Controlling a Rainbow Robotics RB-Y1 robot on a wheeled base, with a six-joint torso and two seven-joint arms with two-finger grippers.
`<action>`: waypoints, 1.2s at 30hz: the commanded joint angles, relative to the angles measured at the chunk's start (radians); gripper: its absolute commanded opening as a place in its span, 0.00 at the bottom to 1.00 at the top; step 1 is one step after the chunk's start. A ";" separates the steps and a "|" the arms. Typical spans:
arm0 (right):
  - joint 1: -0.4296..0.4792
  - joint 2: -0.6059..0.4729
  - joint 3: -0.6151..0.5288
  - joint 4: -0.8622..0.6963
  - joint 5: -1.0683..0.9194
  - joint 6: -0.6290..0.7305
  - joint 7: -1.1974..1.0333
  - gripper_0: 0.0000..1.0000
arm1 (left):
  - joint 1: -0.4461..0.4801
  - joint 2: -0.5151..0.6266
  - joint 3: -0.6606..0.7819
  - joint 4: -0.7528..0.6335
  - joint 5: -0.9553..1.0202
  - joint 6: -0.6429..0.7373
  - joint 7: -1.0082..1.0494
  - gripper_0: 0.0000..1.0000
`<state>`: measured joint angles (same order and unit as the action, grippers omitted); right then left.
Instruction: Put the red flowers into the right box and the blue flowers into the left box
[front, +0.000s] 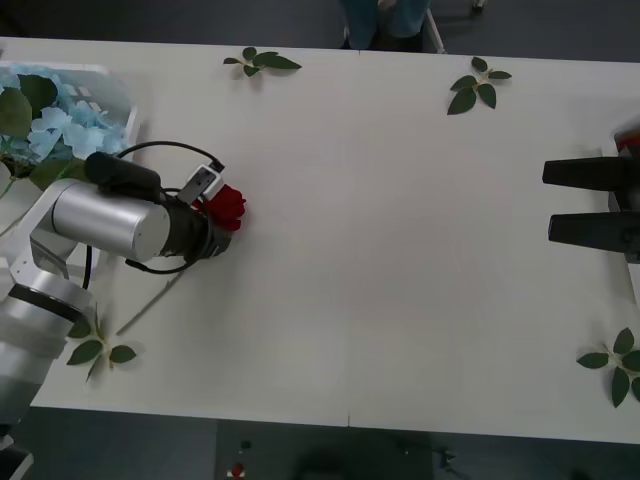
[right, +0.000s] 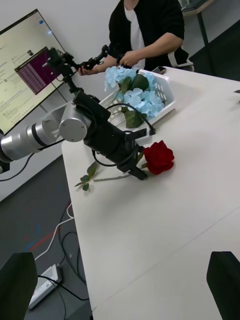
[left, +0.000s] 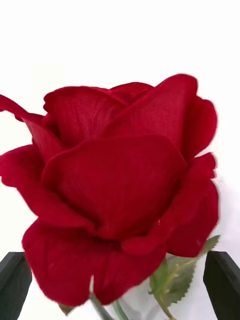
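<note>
Left gripper (right: 140, 172) spread around red rose (right: 159, 157), apparently untouching; front view hides fingers.

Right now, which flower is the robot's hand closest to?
The single red rose lying on the table. The left gripper is right at it, fingers open on either side. The blue flowers sit bunched in the white box behind the arm.

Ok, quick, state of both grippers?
The left gripper is open, around the rose, not shut on it.
The right gripper is open, empty, off to the right.
</note>
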<state>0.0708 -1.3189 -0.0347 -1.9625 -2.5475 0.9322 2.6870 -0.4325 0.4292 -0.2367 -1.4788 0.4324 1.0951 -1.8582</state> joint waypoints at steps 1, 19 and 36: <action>-0.008 -0.006 0.004 -0.013 -0.005 0.000 0.018 1.00 | -0.019 0.009 -0.035 -0.006 -0.055 -0.006 0.068 1.00; -0.008 -0.008 0.004 -0.013 -0.005 0.000 0.018 1.00 | -0.017 -0.017 -0.039 0.095 -0.034 -0.058 0.093 0.00; -0.009 -0.006 0.004 -0.016 -0.005 -0.001 0.018 1.00 | 0.049 0.026 0.178 -0.262 0.330 0.005 0.099 0.00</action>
<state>0.0708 -1.3189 -0.0343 -1.9625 -2.5475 0.9321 2.6870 -0.4089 0.4157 -0.0977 -1.6488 0.6987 1.0787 -1.8014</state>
